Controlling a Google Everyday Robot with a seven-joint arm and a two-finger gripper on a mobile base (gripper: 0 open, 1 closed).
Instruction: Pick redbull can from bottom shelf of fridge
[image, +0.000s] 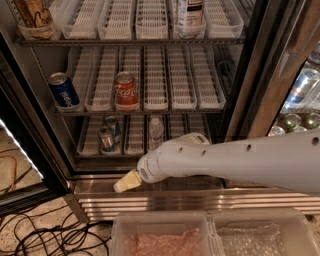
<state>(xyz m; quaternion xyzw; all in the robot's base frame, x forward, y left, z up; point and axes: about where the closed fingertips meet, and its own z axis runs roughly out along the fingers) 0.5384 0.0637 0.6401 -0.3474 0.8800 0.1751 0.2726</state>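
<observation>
Two clear plastic bins (165, 225) lined with bubble wrap sit nearest the camera, with black cables (50, 235) tangled on the speckled floor to their left. Just beyond them runs the ribbed steel base (210, 202) of the fridge (245, 90), whose glass door stands open.

The robot's pale grey arm (240, 160) reaches in from the right, across the front of the cabinet. Its gripper (127, 181) hangs low over the steel ledge, below the bottom shelf (134, 136). The tan fingers are fully open, though they look like one tapered tip from this angle, with nothing held.

The redbull can (106, 139) stands upright in a white slotted lane at the left of the bottom shelf, above and to the left of the gripper and clear of it. A second slim can (114, 126) stands just behind it. A small clear water bottle (156, 131) stands two lanes to the right, partly behind the arm.

One shelf up, a dark-blue Pepsi can (64, 91) stands at far left and a red cola can (126, 91) nearer the middle. On the top shelf are a white bottle (189, 15) and, at the left corner, a brown cup (34, 17). At right, a neighbouring cooler (300, 100) shows packed cans.
</observation>
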